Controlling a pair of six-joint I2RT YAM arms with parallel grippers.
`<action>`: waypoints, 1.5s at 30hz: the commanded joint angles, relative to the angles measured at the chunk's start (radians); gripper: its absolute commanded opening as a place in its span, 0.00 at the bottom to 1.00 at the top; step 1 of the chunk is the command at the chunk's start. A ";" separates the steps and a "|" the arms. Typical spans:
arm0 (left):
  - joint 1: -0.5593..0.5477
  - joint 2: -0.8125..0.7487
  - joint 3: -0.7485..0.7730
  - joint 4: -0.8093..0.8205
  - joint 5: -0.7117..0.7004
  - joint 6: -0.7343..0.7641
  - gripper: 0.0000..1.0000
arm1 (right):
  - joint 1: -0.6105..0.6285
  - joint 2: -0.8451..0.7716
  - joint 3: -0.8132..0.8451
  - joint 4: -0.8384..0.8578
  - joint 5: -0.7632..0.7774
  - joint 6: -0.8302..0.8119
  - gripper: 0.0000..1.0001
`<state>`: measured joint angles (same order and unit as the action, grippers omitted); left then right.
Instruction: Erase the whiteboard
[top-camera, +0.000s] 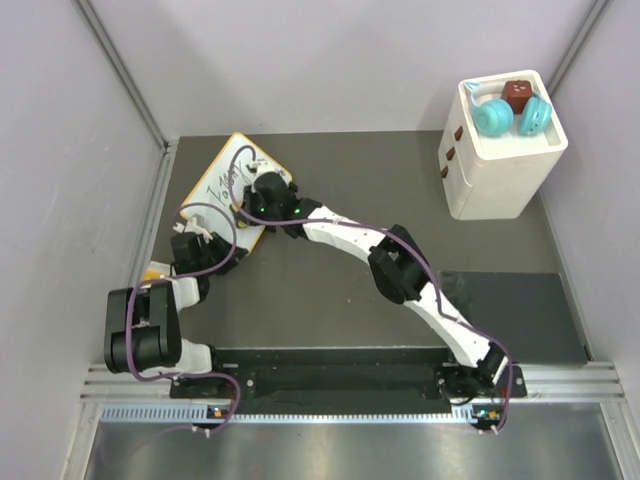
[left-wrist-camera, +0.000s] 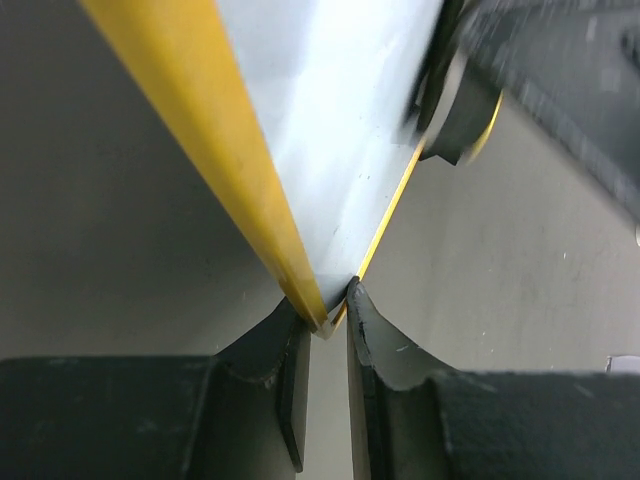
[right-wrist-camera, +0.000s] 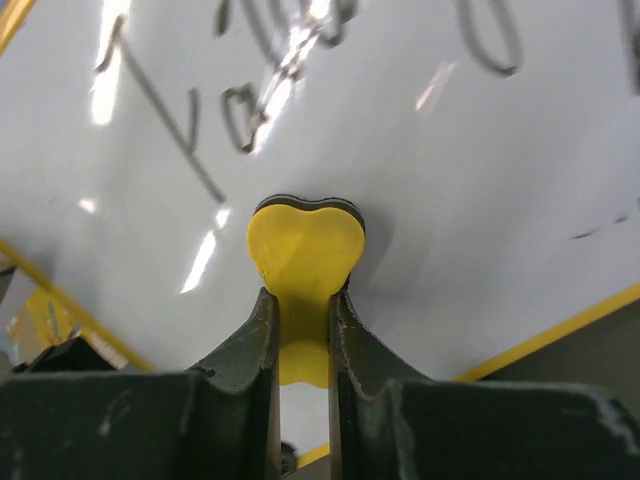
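Observation:
The whiteboard (top-camera: 228, 180), white with a yellow frame and black handwriting, lies at the back left of the table. My left gripper (left-wrist-camera: 327, 318) is shut on its near corner; the board (left-wrist-camera: 320, 120) fills the upper part of that view. My right gripper (right-wrist-camera: 303, 300) is shut on a small yellow bone-shaped eraser (right-wrist-camera: 305, 250), whose dark underside rests on the board's surface (right-wrist-camera: 450, 150) just below the handwritten marks (right-wrist-camera: 240, 110). In the top view the right gripper (top-camera: 262, 197) sits over the board's right part and the left gripper (top-camera: 197, 245) at its near edge.
A white box (top-camera: 500, 150) holding teal and brown objects stands at the back right. A dark mat (top-camera: 515, 315) lies at the right front. Grey walls close in the left, back and right sides.

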<state>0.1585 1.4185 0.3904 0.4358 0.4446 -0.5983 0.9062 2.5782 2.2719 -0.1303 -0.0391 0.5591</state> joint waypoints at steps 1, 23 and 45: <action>-0.008 -0.012 -0.008 -0.022 0.014 0.051 0.00 | 0.117 -0.035 -0.040 -0.068 -0.073 -0.011 0.00; -0.007 -0.015 -0.027 -0.005 0.032 0.049 0.00 | -0.059 -0.023 0.024 -0.086 0.183 0.016 0.00; -0.008 -0.006 -0.038 0.018 0.054 0.049 0.00 | 0.112 -0.059 -0.091 0.066 0.102 0.002 0.00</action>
<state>0.1566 1.4181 0.3717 0.4534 0.4789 -0.5766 0.9478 2.5404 2.1986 -0.0891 0.1043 0.5491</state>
